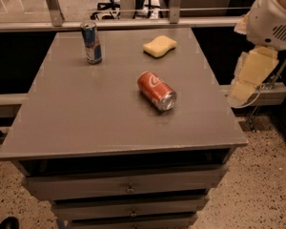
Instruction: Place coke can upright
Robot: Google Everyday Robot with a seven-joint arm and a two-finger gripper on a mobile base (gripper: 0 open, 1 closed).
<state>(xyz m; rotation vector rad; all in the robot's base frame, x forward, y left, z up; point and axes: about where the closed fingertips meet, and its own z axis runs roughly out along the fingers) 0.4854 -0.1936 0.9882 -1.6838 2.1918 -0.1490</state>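
Note:
The coke can (pixel 156 90), red with white script and a silver end, lies on its side near the middle of the grey table top (pixel 86 118), its silver end pointing to the front right. My gripper (pixel 248 78), cream-coloured, hangs from the white arm (pixel 274 18) off the table's right edge. It is to the right of the can, apart from it and holding nothing that I can see.
A slim blue-and-silver can (pixel 91 43) stands upright at the back left of the table. A yellow sponge (pixel 159 46) lies at the back right. Drawers (pixel 128 187) sit below the top. A rail and window frame run behind the table.

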